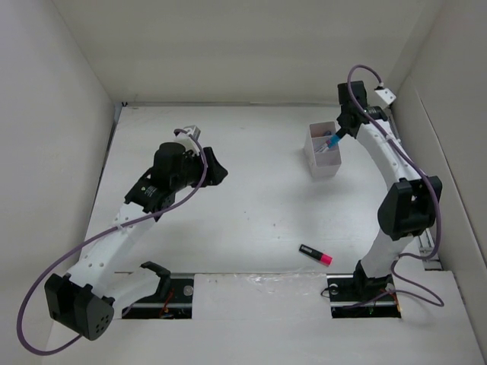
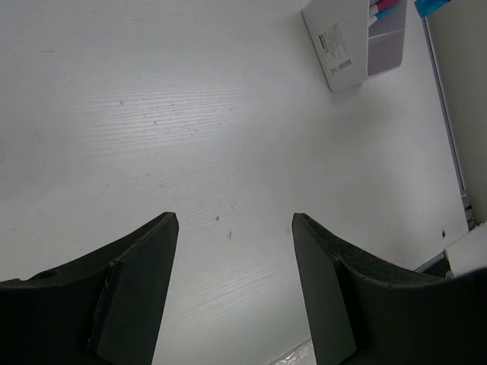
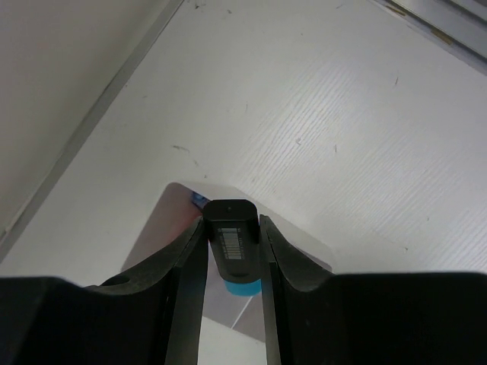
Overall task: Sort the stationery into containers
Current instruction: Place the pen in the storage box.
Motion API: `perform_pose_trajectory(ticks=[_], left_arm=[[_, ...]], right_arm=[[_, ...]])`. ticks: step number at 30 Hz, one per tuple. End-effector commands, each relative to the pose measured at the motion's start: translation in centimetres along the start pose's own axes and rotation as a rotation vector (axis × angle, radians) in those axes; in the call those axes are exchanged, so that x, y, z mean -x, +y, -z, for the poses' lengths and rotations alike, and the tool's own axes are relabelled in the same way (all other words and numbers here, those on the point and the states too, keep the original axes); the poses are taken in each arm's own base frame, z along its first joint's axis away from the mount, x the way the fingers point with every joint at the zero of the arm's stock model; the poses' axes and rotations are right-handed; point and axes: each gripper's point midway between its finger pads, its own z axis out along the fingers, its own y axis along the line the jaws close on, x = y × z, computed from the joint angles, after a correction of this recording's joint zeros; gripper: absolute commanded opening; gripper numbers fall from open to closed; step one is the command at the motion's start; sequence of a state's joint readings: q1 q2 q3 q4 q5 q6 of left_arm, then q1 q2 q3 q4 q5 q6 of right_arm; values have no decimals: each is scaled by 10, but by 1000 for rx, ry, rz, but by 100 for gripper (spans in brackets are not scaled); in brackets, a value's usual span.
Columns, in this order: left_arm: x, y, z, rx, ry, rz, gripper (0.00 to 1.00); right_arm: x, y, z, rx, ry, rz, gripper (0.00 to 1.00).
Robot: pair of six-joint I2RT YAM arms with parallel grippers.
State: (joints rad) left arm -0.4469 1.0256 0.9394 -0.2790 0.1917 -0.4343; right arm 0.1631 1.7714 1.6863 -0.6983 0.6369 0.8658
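The big white desk (image 1: pixel 251 220) has white walls around it. Two white and black robot arms sit at its near edge.

The left arm (image 1: pixel 114 243) bends over the left part of the desk. Its end effector (image 2: pixel 236 220) hangs over bare desk. Its two dark fingers (image 2: pixel 144 266) are apart, and nothing is between them.

The right arm (image 1: pixel 396 167) reaches up to the far right part of the desk. Its end effector (image 3: pixel 232 222) is squeezed on a black marker with a blue end (image 3: pixel 232 242). The blue end points down.

Under that marker stands the small white plastic box (image 1: pixel 323 163) with two square parts. It is on the far right part of the desk, well apart from the left arm. The blue end is right over the open top of the box. I cannot tell if it touches anything inside. In the left wrist view, some pink and blue tips (image 2: pixel 384 7) poke out of one part of the box.

A black marker with a pink end (image 1: pixel 315 255) lies flat on the desk. It is near the bottom of the right arm, well apart from the box.
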Motion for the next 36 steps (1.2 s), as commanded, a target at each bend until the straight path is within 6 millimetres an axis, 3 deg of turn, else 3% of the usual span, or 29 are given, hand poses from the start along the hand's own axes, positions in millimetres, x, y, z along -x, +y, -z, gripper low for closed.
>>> perform_pose_trajectory(ticks=[1,4,13,16,17,23,30,34,36], left_arm=[[4,-3,-4,-29,-17,-34,59],[4,-3,-4,-29,-17,-34,59],[4,-2,-8,-24,-8,-50,59],[3,-3,-8,-33,-4,-51,59],[3,-3,-8,-33,-4,-51,59],[4,-3,-10,-33,-5,-51,59],[2,-2,-13,-29,3,-49,59],[7,-5,-12,-37,-13,-52,59],[7,-5,-12,-37,-13,-52,59]], right_arm=[[8,-1,1,-11,-71,-79,0],[-14,-5,-4,-25,-53,-60,0],[-41,-8,-8,-50,-23,-61,0],[-48,-7,-3,-54,-20,-47,13],[-52,-6,0,-51,-13,-35,23],[-52,-7,13,-42,-5,-29,42],[-47,-12,27,-29,-6,-16,45],[-44,-14,46,7,-2,16,45],[-58,-17,64,54,73,79,41]])
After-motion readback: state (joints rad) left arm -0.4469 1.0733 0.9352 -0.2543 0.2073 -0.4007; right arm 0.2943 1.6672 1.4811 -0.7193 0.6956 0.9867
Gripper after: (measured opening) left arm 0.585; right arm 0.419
